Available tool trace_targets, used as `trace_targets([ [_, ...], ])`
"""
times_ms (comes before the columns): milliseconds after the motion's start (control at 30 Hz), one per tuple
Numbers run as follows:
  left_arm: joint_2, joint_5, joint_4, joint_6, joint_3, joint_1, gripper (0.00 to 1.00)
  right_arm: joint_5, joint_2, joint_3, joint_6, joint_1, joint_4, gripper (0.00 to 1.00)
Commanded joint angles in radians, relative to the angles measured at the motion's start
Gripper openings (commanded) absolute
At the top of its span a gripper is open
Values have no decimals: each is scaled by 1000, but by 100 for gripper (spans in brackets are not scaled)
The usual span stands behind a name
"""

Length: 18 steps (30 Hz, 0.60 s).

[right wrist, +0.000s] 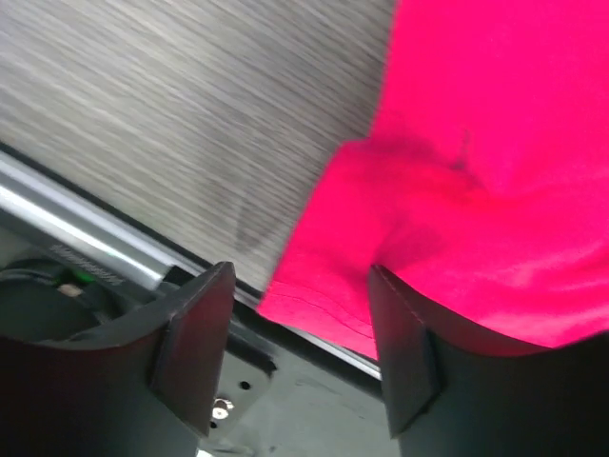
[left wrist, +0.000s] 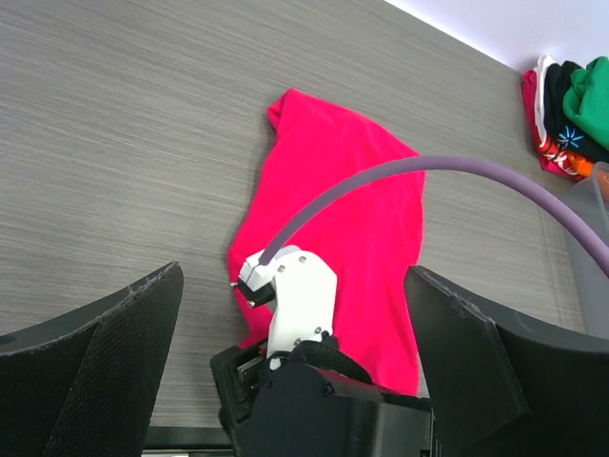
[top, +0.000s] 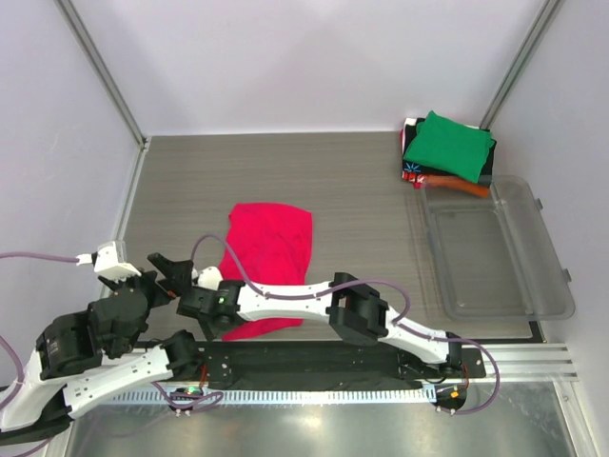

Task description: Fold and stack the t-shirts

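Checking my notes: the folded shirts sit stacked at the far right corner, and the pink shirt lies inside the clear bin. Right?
Not quite. The pink shirt lies on the table, left of the clear bin, as the top external view shows. The rest holds.

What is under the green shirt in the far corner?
An orange shirt and a black printed shirt poke out beneath the green shirt. White and red cloth also shows in the pile.

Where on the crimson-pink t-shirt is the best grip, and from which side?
Grip the crimson-pink t-shirt at its near-left hem corner, coming down from the near side. That corner lies thin and free against the bare table, while the middle looks rumpled and layered. The open right pincer frames that corner.
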Motion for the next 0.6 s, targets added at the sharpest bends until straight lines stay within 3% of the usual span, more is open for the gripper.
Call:
trace_targets([
  [0, -8, -47, -7, -29, 17, -1, 99, 32, 2, 35, 21, 11, -84, 63],
  [100, -24, -50, -4, -30, 14, 1, 99, 51, 35, 39, 10, 18, -170, 54],
  [133, -25, -50, -4, -30, 14, 1, 99, 49, 49, 45, 2, 20, -190, 44],
  [200, -30, -50, -6, -32, 12, 1, 99, 57, 84, 47, -18, 28, -256, 38],
  [300, -24, -52, -7, -32, 14, 1, 99, 66, 97, -16, -30, 38, -288, 20],
  [333, -22, -53, -7, -32, 12, 1, 99, 80, 86, -74, -27, 38, -288, 7],
  [367, -19, -53, -7, -32, 14, 1, 99, 98, 71, -105, -22, 37, -290, 1],
  [467, -5, -52, -10, -30, 14, 1, 99, 225, -67, -227, 14, 25, -314, 1],
  [567, 24, -49, 0, -21, 9, 1, 100, 402, -334, -359, 103, -29, -401, 1],
])
